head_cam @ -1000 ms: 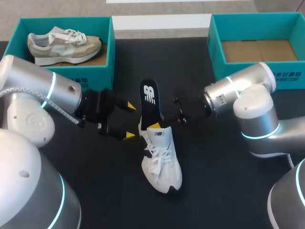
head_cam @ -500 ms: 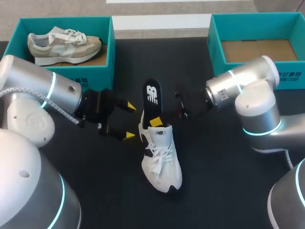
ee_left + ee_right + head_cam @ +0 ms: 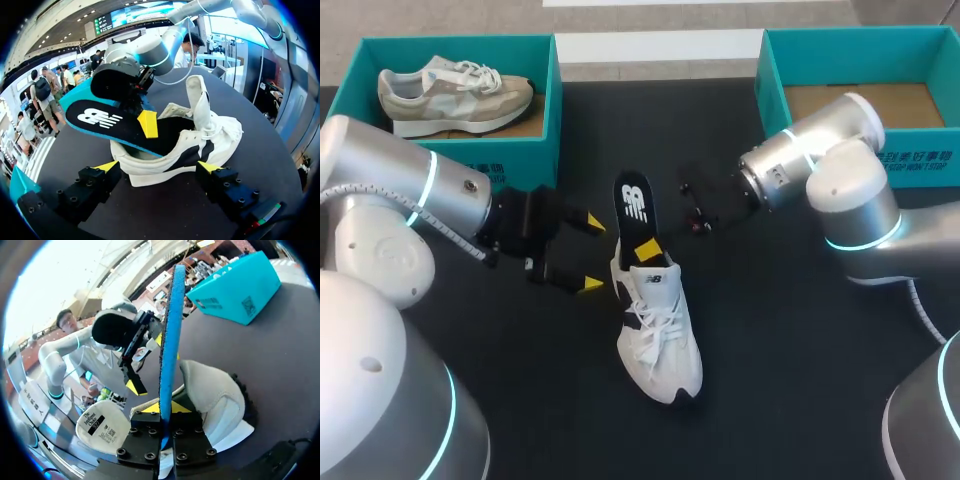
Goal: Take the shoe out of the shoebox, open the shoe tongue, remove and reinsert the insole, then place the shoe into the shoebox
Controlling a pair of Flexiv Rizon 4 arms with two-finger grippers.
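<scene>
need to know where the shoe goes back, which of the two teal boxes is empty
The teal cardboard shoebox at the far right: only bare brown floor shows inside. The far-left teal box holds a beige sneaker.

Big black surface (image 3: 790,380), flat & dull, fills most of the head view. Its far edge is a straight line. In the L wrist view the surface (image 3: 172,207) looks dark close up & a bit paler grey farther off, w/ a soft shine there. In the R wrist view the surface (image 3: 280,365) is dark grey too, lit evenly.
</scene>
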